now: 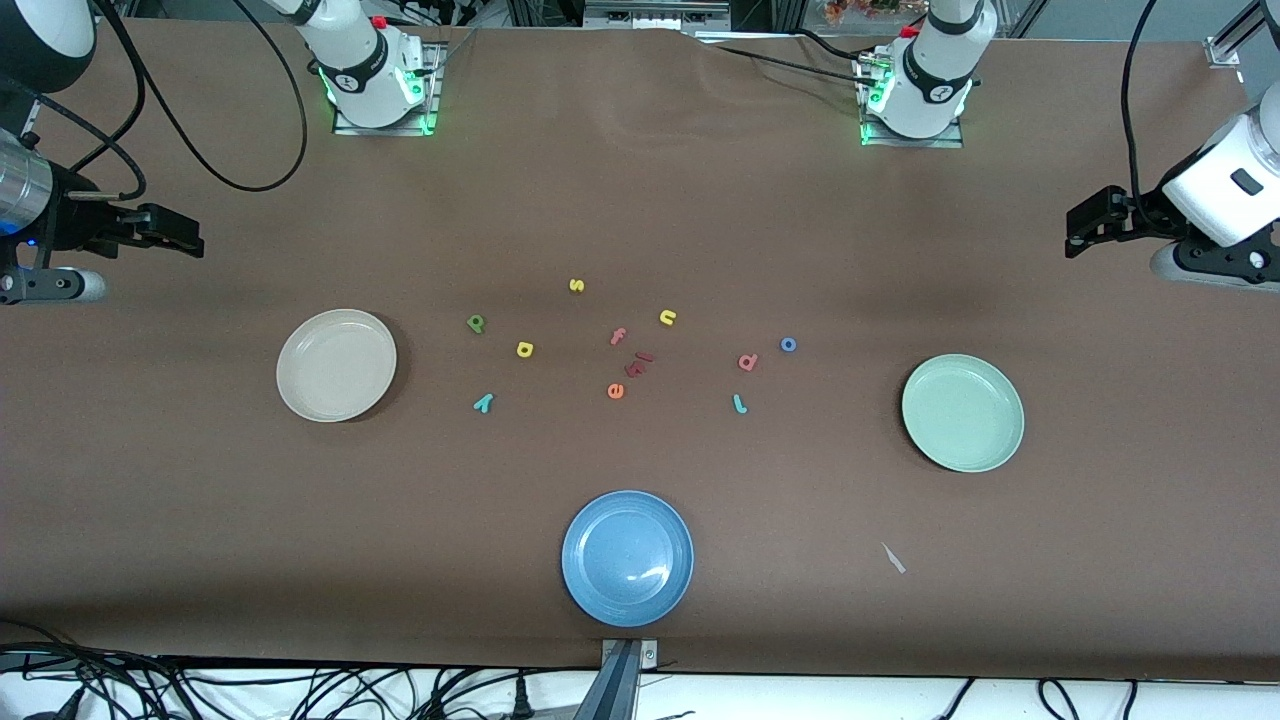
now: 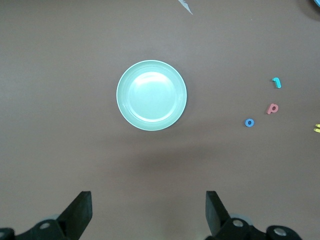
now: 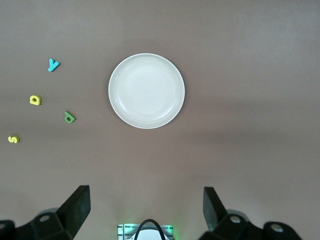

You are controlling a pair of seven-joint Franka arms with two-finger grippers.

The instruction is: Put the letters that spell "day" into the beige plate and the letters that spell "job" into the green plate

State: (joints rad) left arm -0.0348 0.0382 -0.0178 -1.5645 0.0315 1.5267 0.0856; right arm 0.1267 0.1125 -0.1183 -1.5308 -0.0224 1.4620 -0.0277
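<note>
The green d (image 1: 476,323), yellow a (image 1: 525,349) and teal y (image 1: 483,403) lie on the table beside the empty beige plate (image 1: 336,365). The teal j (image 1: 740,403), blue o (image 1: 788,344) and salmon b (image 1: 747,362) lie beside the empty green plate (image 1: 962,412). My right gripper (image 1: 195,235) hangs open and empty at the right arm's end of the table; its wrist view looks down on the beige plate (image 3: 146,90). My left gripper (image 1: 1072,232) hangs open and empty at the left arm's end, with the green plate (image 2: 151,95) in its wrist view.
A blue plate (image 1: 627,558) sits near the table's front edge. Spare letters lie mid-table: yellow s (image 1: 576,285), yellow n (image 1: 668,317), pink f (image 1: 618,336), orange e (image 1: 615,390) and small red pieces (image 1: 638,363). A paper scrap (image 1: 893,558) lies nearer the camera than the green plate.
</note>
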